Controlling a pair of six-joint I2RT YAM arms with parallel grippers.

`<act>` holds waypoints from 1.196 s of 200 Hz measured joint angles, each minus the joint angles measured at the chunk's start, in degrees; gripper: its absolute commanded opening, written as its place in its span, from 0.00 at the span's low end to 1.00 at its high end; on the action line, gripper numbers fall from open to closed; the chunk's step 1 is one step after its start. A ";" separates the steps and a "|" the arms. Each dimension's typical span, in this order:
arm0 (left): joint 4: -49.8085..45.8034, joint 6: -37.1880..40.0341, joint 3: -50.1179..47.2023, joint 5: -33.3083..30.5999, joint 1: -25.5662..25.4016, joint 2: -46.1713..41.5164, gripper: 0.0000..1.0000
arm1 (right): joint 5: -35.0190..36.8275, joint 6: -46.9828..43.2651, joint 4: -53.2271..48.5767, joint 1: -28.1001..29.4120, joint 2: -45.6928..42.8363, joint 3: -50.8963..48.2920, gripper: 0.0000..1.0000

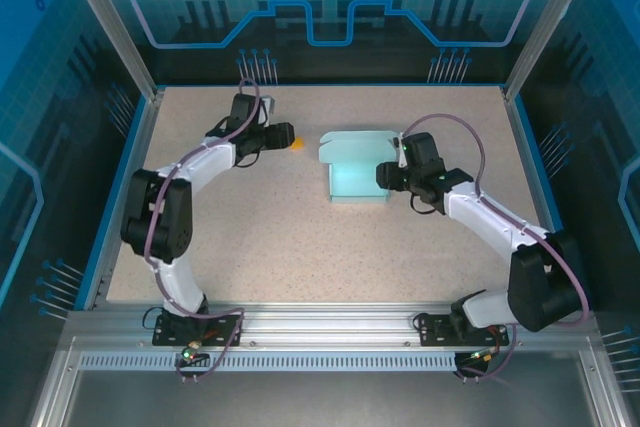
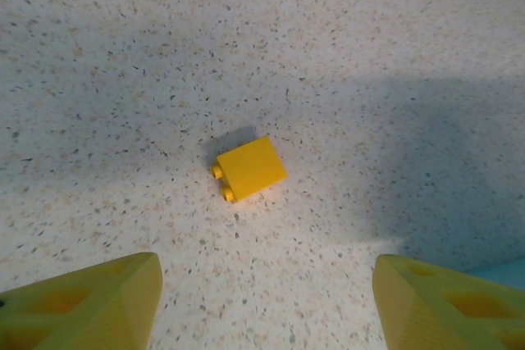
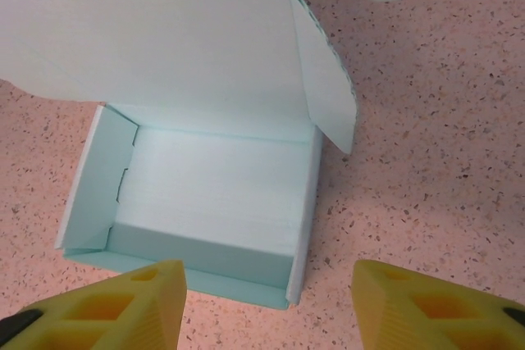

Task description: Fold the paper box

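Paper box (image 1: 355,175) at table (image 1: 250,247) ctr; small brick (image 1: 296,144) near its left, apart.

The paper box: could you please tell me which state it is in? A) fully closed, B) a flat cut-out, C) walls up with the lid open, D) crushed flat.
C: the paper box has its walls standing around an empty inside, with its lid folded back open.
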 measured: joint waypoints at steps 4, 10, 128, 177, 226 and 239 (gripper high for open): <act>-0.24 -0.07 0.72 0.00 0.00 0.85 0.70 | 0.00 -0.15 0.00 0.00 0.00 0.00 0.58; -0.70 -0.22 1.99 0.00 0.00 2.27 0.70 | -0.02 -0.42 0.00 0.02 0.00 0.00 0.58; -5.92 -2.80 15.47 0.04 -0.09 18.03 0.70 | -0.24 -3.02 1.14 0.26 1.25 -0.63 0.59; -7.34 -2.80 18.05 0.07 -0.98 20.72 0.70 | -0.28 -3.04 1.86 0.26 1.92 -0.92 0.59; -8.24 -3.67 20.96 0.55 -2.03 22.64 0.69 | -0.42 -3.23 2.60 0.26 1.95 -0.92 0.59; -8.61 -3.85 21.84 0.57 -2.27 23.41 0.70 | -0.42 -3.23 2.62 0.26 2.05 -0.92 0.59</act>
